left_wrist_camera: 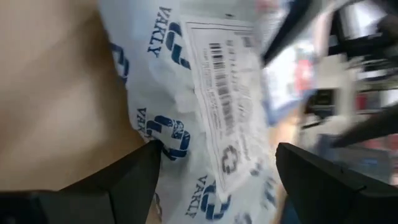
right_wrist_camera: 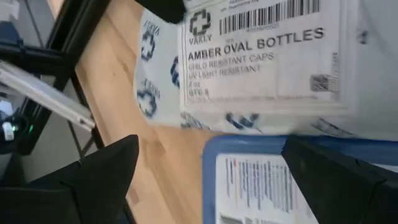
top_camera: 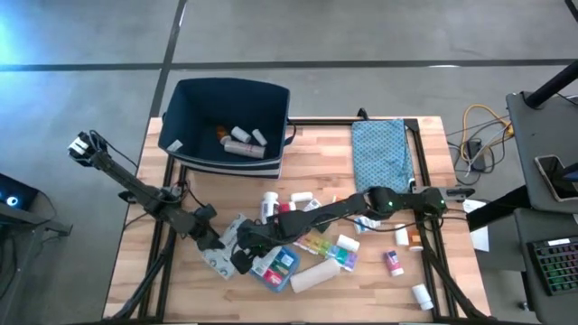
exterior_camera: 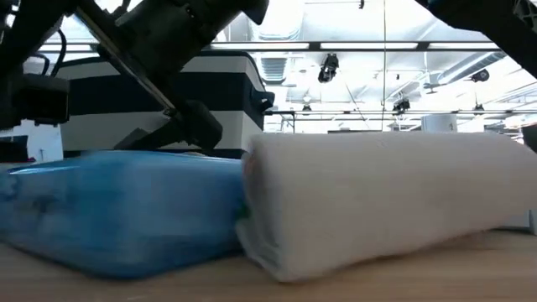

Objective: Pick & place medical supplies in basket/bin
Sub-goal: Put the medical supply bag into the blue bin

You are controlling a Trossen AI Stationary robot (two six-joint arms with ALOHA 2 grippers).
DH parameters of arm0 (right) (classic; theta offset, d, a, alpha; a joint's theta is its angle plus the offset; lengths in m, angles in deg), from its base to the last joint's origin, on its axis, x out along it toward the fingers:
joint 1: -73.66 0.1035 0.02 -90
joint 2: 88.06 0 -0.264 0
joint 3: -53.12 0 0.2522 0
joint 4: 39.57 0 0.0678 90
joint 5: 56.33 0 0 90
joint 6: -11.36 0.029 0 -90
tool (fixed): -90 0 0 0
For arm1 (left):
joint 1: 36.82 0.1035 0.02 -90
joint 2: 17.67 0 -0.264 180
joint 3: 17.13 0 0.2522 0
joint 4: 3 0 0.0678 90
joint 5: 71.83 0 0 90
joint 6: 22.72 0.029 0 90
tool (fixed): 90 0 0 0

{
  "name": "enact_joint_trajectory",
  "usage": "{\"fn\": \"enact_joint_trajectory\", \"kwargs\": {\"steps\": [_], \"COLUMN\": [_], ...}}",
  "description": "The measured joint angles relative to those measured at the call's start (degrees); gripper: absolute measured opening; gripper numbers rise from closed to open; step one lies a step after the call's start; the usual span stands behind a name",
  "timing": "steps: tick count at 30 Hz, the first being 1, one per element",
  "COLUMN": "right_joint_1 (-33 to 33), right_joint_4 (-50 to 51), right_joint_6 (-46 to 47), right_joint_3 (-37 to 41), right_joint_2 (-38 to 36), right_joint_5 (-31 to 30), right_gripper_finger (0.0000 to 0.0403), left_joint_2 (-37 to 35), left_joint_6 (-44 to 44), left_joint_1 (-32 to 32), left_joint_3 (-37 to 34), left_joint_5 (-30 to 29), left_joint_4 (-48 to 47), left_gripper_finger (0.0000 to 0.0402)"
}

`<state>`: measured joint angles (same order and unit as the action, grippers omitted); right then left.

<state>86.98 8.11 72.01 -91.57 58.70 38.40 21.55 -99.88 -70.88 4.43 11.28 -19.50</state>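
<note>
A grey-white printed packet (top_camera: 215,260) lies flat on the wooden table near its left front. A blue flat box (top_camera: 282,263) lies beside it, then a beige roll (top_camera: 316,273) and a rainbow pill organizer (top_camera: 325,246). My left gripper (top_camera: 219,242) is open close over the packet (left_wrist_camera: 205,112). My right gripper (top_camera: 242,257) reaches across from the right. It is open above the blue box's edge (right_wrist_camera: 273,180) and the packet's label (right_wrist_camera: 261,56). The navy bin (top_camera: 185,113) stands at the far left with a few bottles (top_camera: 244,143) inside. My left gripper comes at the packet slanting down from the table's left, with the printed face between its open fingers. One fingertip (left_wrist_camera: 146,165) sits at the packet's edge; I cannot tell whether it touches. The packet lies flat on the table.
A teal patterned pouch (top_camera: 379,153) lies at the far right. White bottles and tubes (top_camera: 293,200) are scattered mid-table, and more small bottles (top_camera: 393,262) lie near the right front edge. The two grippers stand very close together. In the low view the roll (exterior_camera: 386,210) and box (exterior_camera: 117,210) fill the foreground.
</note>
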Motion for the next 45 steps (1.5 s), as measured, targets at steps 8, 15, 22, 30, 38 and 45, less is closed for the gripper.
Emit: {"fn": "enact_joint_trajectory", "kwargs": {"steps": [8,15,22,30,38,45], "right_joint_1": [-0.26,-0.51,-0.54,-0.83,-0.9,-1.26], "right_joint_4": [4.27,3.36,2.58,2.03,-0.86,-1.85], "right_joint_6": [-4.72,-5.41,-7.15,-9.44,-10.79,-10.6], "right_joint_3": [0.74,3.61,4.59,6.06,10.29,11.01], "right_joint_2": [0.11,0.65,0.48,0.24,-0.13,-0.15], "right_joint_5": [-1.42,-2.16,-1.7,-1.72,0.06,-0.02], "right_gripper_finger": [0.0391,0.0391,0.0391,0.0391,0.0385,0.0366], "left_joint_2": [1.29,4.93,6.07,6.67,6.84,6.91], "left_joint_6": [-0.94,-3.75,-0.28,0.16,-4.01,-4.17], "left_joint_1": [0.0,0.04,0.11,0.33,0.4,0.51], "left_joint_3": [0.82,1.13,-0.93,-1.12,-1.03,-1.12], "left_joint_5": [-0.25,-0.79,-9.87,-10.79,-5.72,-14.35], "left_joint_4": [2.56,-10.12,7.42,9.83,-1.49,3.59], "left_gripper_finger": [0.0295,0.0294,0.0294,0.0294,0.0294,0.0294]}}
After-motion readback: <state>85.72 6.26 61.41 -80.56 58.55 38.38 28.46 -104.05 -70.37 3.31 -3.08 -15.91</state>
